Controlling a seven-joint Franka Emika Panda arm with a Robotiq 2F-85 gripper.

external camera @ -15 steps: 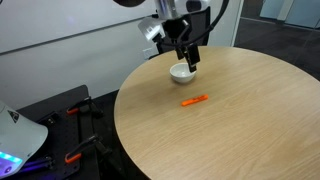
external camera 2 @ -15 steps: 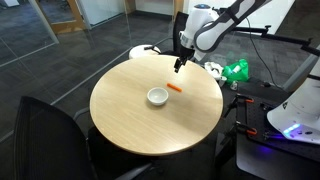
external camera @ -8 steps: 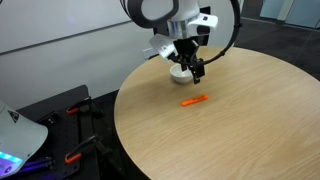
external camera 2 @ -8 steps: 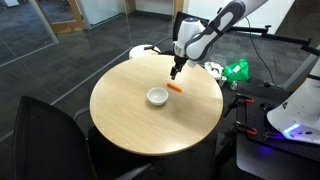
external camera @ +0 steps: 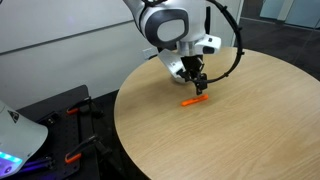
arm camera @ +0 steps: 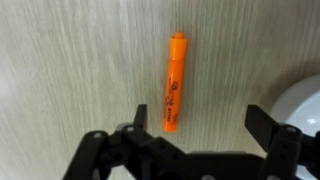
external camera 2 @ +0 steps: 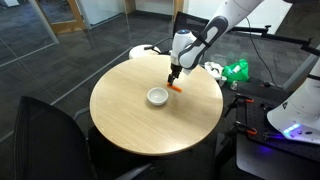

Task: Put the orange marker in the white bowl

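Gripper (external camera: 201,86) jaws are spread wide and pinch nothing. A second ago I had it hanging by the white bowl (external camera 2: 157,96); since then it has dropped almost straight down toward the orange marker (external camera: 194,100), and the arm now leans further out over the round wooden table (external camera: 250,130). From the wrist camera, the gripper (arm camera: 198,125) frames the marker (arm camera: 174,82) in the gap between its two fingers. The marker lies flat on the wood grain, closer to one fingertip (arm camera: 140,115) than to the other, and runs lengthwise away from the hand. The bowl's rim (arm camera: 305,100) shows just outside the far finger, beside the hand and not under it. In an exterior view the gripper (external camera 2: 174,80) hangs just above the marker (external camera 2: 176,87); I cannot tell whether it touches yet. Marker and bowl lie where they did a second ago, near each other but apart.
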